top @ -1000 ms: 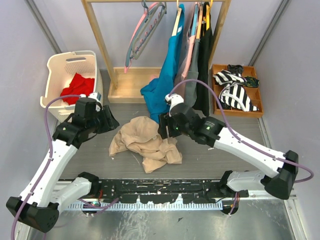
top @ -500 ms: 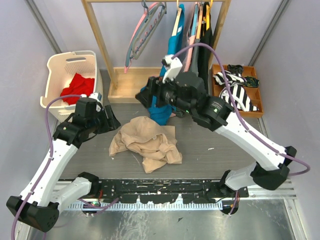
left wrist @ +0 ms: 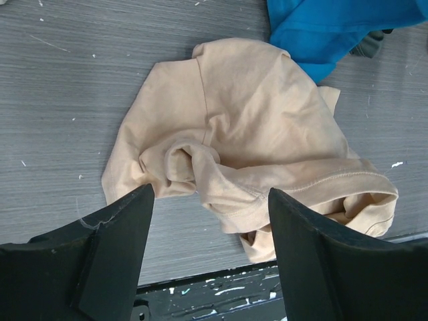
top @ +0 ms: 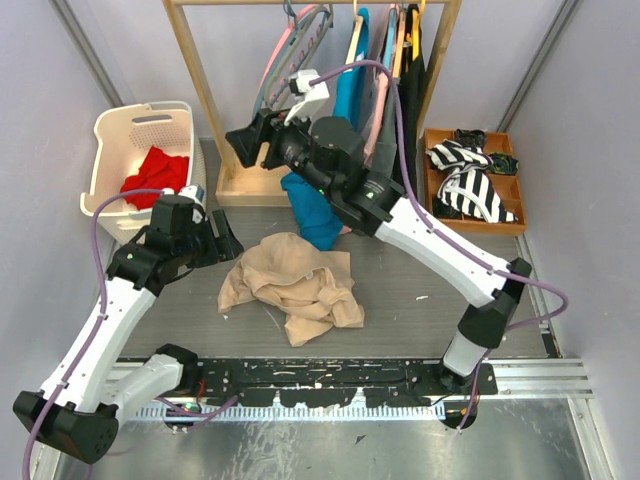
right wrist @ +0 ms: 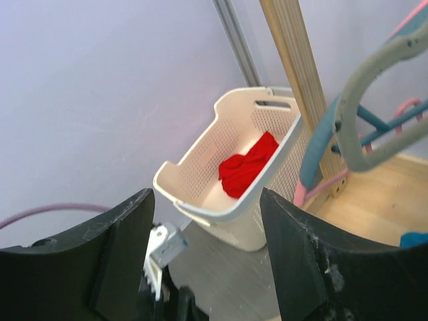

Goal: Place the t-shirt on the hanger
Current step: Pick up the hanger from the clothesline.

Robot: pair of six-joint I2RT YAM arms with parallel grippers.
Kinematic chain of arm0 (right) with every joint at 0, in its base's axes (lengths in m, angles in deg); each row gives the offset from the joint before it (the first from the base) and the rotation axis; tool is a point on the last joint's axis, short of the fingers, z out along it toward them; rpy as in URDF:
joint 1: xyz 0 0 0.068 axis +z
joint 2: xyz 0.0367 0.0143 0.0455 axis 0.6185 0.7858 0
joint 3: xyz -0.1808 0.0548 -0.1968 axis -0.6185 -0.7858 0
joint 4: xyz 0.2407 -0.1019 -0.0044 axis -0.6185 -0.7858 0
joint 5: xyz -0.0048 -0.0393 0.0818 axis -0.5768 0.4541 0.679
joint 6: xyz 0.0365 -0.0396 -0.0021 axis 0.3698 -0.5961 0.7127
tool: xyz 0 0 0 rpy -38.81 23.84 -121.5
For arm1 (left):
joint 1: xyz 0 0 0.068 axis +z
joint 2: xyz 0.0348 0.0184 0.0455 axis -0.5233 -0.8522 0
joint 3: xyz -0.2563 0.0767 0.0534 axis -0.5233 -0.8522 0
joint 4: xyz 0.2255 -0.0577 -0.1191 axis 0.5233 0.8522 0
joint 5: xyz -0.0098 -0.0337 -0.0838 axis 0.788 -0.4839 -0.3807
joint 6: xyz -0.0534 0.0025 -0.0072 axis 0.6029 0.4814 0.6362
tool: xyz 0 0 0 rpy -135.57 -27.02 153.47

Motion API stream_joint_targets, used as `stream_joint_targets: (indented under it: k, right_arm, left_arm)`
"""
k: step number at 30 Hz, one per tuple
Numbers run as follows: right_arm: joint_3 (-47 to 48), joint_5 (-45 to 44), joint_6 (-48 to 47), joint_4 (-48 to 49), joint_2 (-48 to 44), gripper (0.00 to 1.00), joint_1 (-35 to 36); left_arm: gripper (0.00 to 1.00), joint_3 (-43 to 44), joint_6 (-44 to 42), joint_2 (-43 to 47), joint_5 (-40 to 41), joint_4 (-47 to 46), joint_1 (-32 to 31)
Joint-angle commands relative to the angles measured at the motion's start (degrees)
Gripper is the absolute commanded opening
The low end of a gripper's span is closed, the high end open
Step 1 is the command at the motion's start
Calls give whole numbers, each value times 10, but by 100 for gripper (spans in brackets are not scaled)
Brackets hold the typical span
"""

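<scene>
**Figure. Top view with both wrist views; all places are given from the wooden rack [top: 196,90].**

The t-shirt [top: 290,285] lies crumpled on the table [top: 450,300] in front of the rack's foot, on the side toward the arm bases. No part of it is lifted. The heap is longer than it is deep, and we read its long axis as roughly parallel to the rack's rail.

The left gripper [top: 222,243] hovers in front of the rack's left post, just beside the shirt's left end. Its jaws are spread wide with nothing between them. In the left wrist view the shirt lies directly ahead of the parted fingers [left wrist: 114,254].

The right gripper [top: 250,150] is up at the left half of the rack, near the pink hanger [right wrist: 301,195] and the blue-grey hanger [right wrist: 374,67] on the rail, and well apart from the shirt. Its jaws are likewise wide and empty. Its wrist view looks between them to the laundry basket [top: 104,140] with the red cloth [top: 155,172], beside the rack's left post.

We can pick out hangers of the kind the task calls for on the rack.

We judge the left arm to be the nearer one. A grasp would run from the shirt's left end inward along its long axis. Since the collar is buried in folds, the opening must first be found.
</scene>
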Motion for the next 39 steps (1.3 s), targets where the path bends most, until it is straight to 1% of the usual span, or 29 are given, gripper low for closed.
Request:
stream_joint_targets:
  k: [1,5,8,12,16,22,25,28,30,31,36,37,39]
  right_arm:
    - [63,-36,-33,91,37,70,-1]
    - [126,-86,-61,62,80,69,-4]
    - [153,-119,-72,40,100,69,-9]
    - [171,-140,-72,19,117,69,-26]
    - [191,-141,-61,-8,137,68,-46]
    - [186,-160,-51,-30,132,66,-58]
    - [189,-172,-46,-44,130,60,-61]
    - [178,-178,-42,-47,122,50,-63]
    - [170,-179,-41,-44,115,41,-63]
    - [164,-180,-41,-43,111,38,-64]
    - [132,-180,-43,-28,85,28,-64]
    - [128,-182,-43,-26,81,25,-63]
    - [118,-185,-44,-23,74,22,-64]
  left_arm:
    - [77,-1,-14,14,-3,-3,0]
    - [77,-5,-19,20,-1,-3,1]
    - [78,-9,-23,23,1,-3,2]
    - [78,-9,-23,22,-2,-3,4]
    - [78,-7,-24,22,-2,-3,5]
    - [78,-7,-22,24,-1,-3,5]
    - [78,-6,-21,23,-3,-3,5]
    - [78,-6,-21,24,-2,-3,5]
    - [78,-5,-20,25,-2,-3,5]
    - [78,-4,-20,25,-2,-3,5]
    - [77,-5,-17,24,-5,-3,5]
    - [77,-6,-17,24,-5,-3,5]
    - [77,-6,-16,24,-6,-3,5]
